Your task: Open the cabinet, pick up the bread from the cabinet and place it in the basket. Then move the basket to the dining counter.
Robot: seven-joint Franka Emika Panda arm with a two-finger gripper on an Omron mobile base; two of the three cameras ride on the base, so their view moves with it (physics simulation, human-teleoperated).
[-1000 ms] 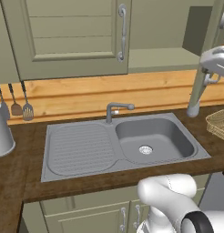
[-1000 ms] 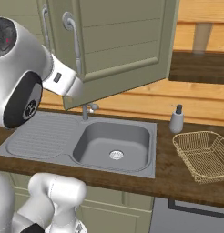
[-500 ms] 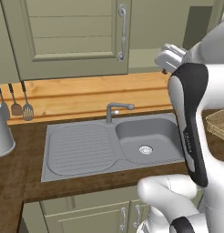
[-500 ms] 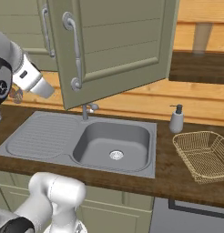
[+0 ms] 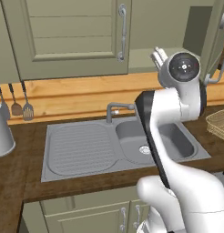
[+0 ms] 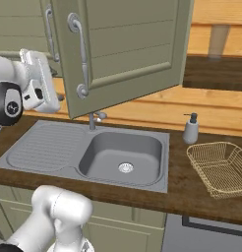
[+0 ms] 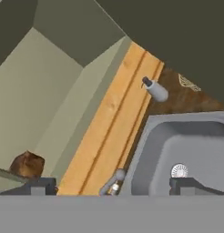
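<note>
The cabinet [image 5: 63,36] has its left door shut and its right door [image 6: 128,49] swung wide open over the sink. The bread [image 7: 27,164], a small dark-brown lump, rests on the cabinet's pale shelf at the lower left of the hand view. My gripper [image 7: 114,186] is open and holds nothing, its fingertips [image 7: 41,185] spread wide, one just below the bread. In the left base view the gripper [image 5: 157,55] points up at the shelf opening. The basket [image 6: 219,167] sits empty on the worktop to the right of the sink. The dining counter is out of view.
A grey sink [image 6: 123,157] with a faucet [image 5: 114,109] lies below the cabinet. A soap dispenser [image 6: 191,129] stands between sink and basket. Utensils [image 5: 20,102] hang on the wooden backsplash at the left, above a grey jug [image 5: 2,132].
The arm has swung from the right side to the middle in front of the cabinet, and the hand now points up at the open shelf. The gripper stays open.
</note>
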